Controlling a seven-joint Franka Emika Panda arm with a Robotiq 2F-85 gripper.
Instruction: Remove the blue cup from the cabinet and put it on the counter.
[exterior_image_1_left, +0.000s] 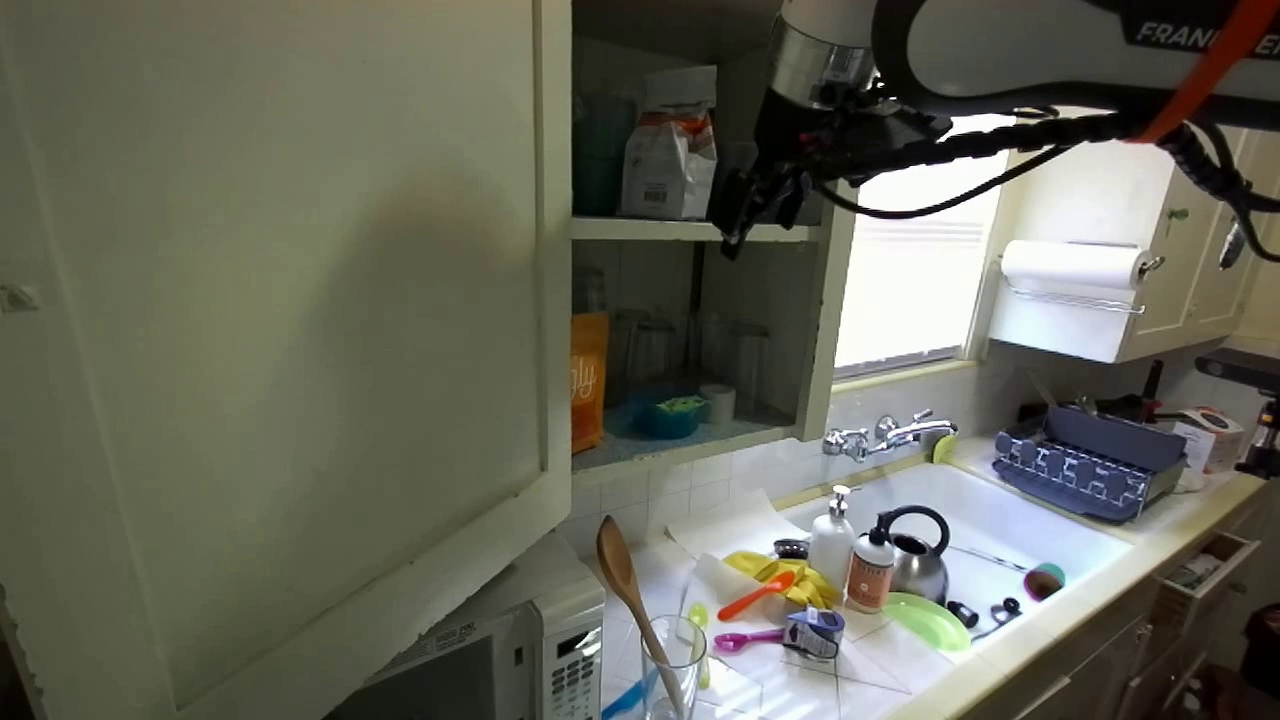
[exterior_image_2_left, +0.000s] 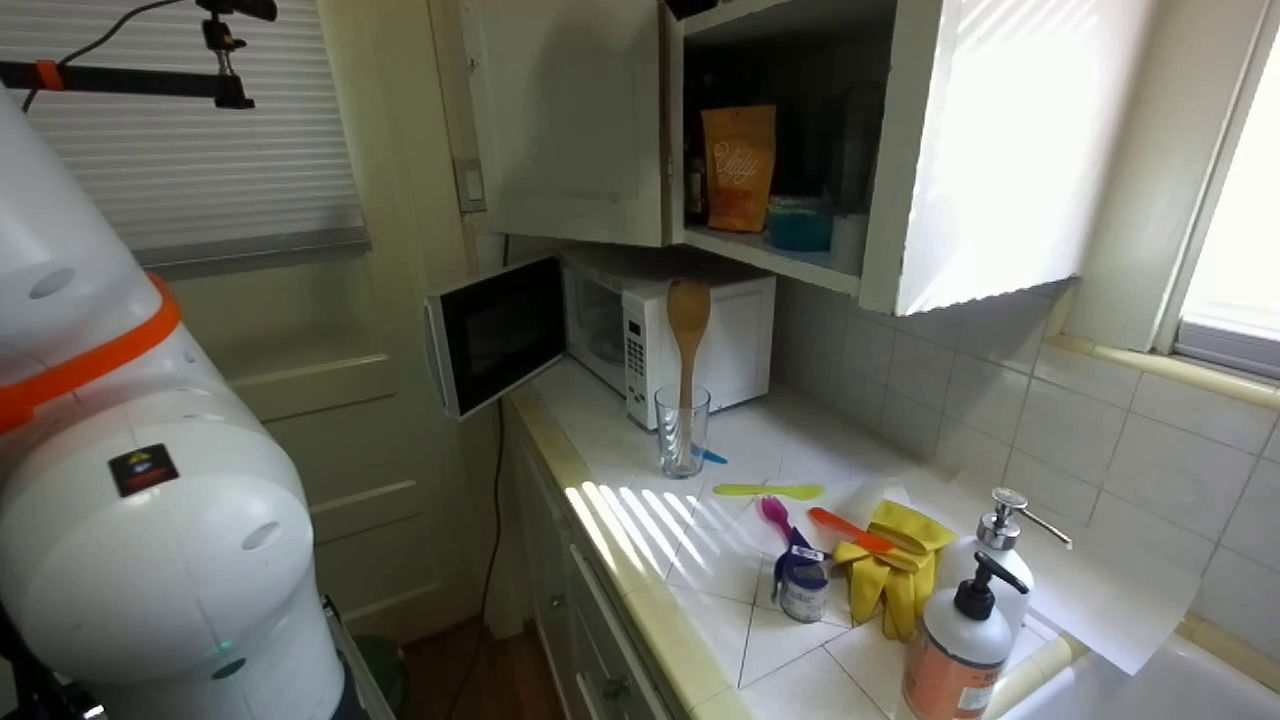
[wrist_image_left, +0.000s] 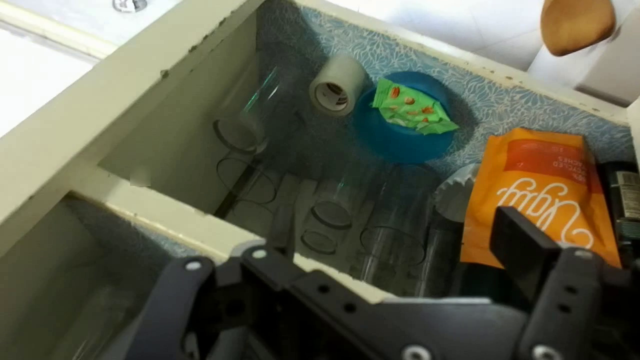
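Observation:
The blue cup (exterior_image_1_left: 602, 150) stands in shadow on the upper shelf of the white cabinet (exterior_image_1_left: 822, 350), left of a white-and-red bag, partly cut off by the open door (exterior_image_1_left: 300, 300). In the wrist view it is hidden or out of frame. My gripper (exterior_image_1_left: 762, 215) is in front of the cabinet, by the upper shelf's front edge, to the right of the bag and apart from the cup. In the wrist view the fingers (wrist_image_left: 400, 237) are spread wide with nothing between them. The counter (exterior_image_2_left: 710, 610) lies below the cabinet.
The lower shelf holds an orange bag (wrist_image_left: 540, 195), a low blue dish (wrist_image_left: 400, 142), a tape roll (wrist_image_left: 340, 85) and clear glasses. A white-and-red bag (exterior_image_1_left: 668, 165) stands beside the cup. The counter carries a microwave (exterior_image_2_left: 725, 350), a glass with a wooden spoon (exterior_image_2_left: 688, 320), yellow gloves (exterior_image_2_left: 900, 580) and utensils.

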